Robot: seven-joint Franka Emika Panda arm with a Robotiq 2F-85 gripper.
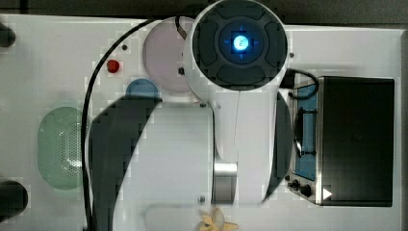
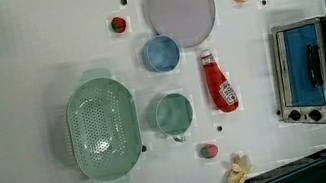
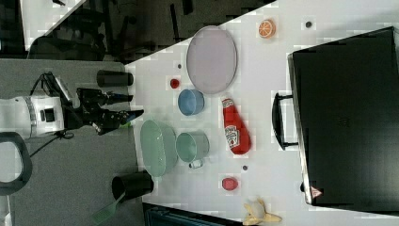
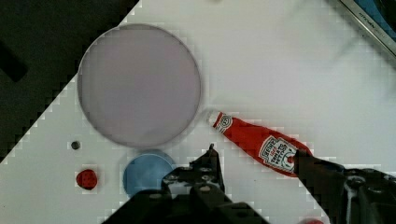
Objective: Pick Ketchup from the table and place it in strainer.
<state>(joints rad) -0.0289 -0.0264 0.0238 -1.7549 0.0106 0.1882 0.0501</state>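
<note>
A white counter [image 2: 17, 56] carries a ketchup bottle [image 2: 219, 86] lying flat between a green cup [image 2: 173, 114] and a toaster oven [image 2: 307, 71], well apart from the pale green strainer [image 2: 103, 127]. The claw [image 4: 257, 161] hangs released, holding nothing, above the bottle. Grey floor [image 3: 70, 179] borders the counter.

Clearances around the ketchup and strainer

In the left view the ketchup [image 2: 219, 83] lies flat on bare table [image 2: 17, 56], with a clear strip on its right before the oven [image 2: 306, 72]. On its left, near it, stand the blue cup [image 2: 160, 54] and green cup [image 2: 173, 114]; the plate [image 2: 180, 6] lies just beyond its cap. Both cups sit between it and the strainer [image 2: 103, 128], whose bowl is open from above. A strawberry [image 2: 208, 151] and banana [image 2: 238, 169] lie past its base, apart. In the wrist view the gripper [image 4: 254, 158] hangs above the table with jaws apart.
</note>
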